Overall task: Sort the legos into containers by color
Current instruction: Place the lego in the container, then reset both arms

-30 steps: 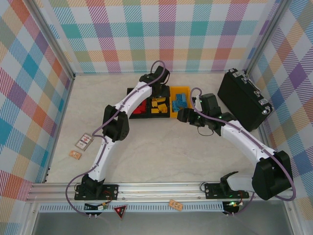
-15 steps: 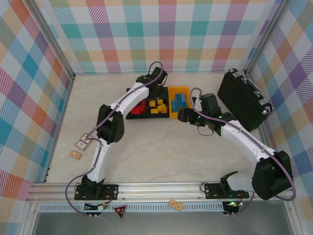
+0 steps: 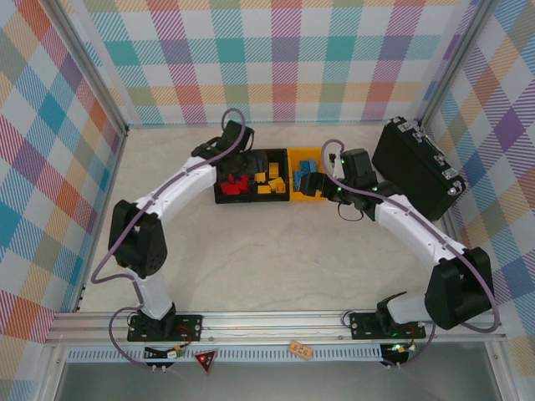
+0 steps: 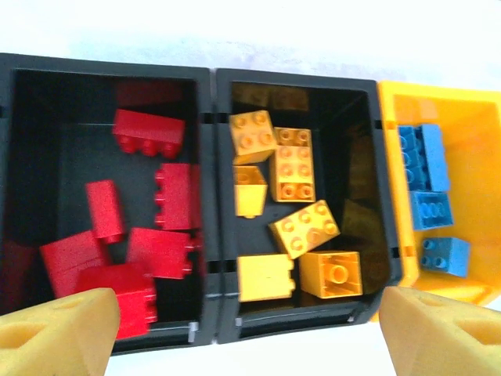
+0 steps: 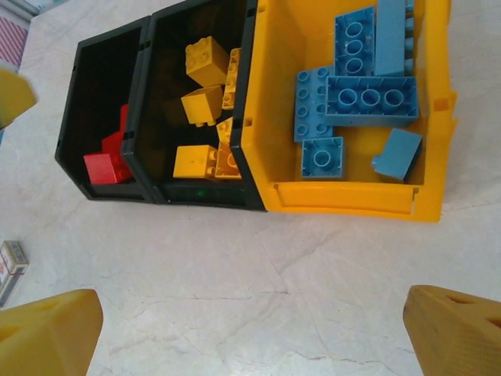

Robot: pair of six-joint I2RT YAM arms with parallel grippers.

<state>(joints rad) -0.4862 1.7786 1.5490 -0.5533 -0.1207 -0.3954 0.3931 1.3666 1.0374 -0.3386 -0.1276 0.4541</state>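
Three joined containers sit at the back of the table. The left black bin (image 4: 205, 196) holds red legos (image 4: 149, 133). Yellow-orange legos (image 4: 293, 168) fill the middle black bin (image 4: 374, 188), and blue legos (image 4: 430, 210) lie in the yellow-orange bin (image 5: 344, 197). My left gripper (image 4: 249, 337) hangs above the back half of the black bins, open, with nothing between its foam fingertips (image 4: 55, 333). My right gripper (image 5: 250, 333) is open over the front part of the yellow-orange bin. From above, the left gripper (image 3: 232, 159) is over the left bin and the right gripper (image 3: 322, 185) is over the yellow-orange bin (image 3: 306, 194).
A large black hard case (image 3: 415, 170) stands at the back right, close to the right arm. A small card (image 5: 9, 265) lies on the table left of the bins. Plaid walls (image 3: 50, 167) close in the table on three sides.
Both grippers have opened wide. The left arm has swung leftward from the middle bin to the left bin. The right gripper has moved up towards the yellow-orange bin.
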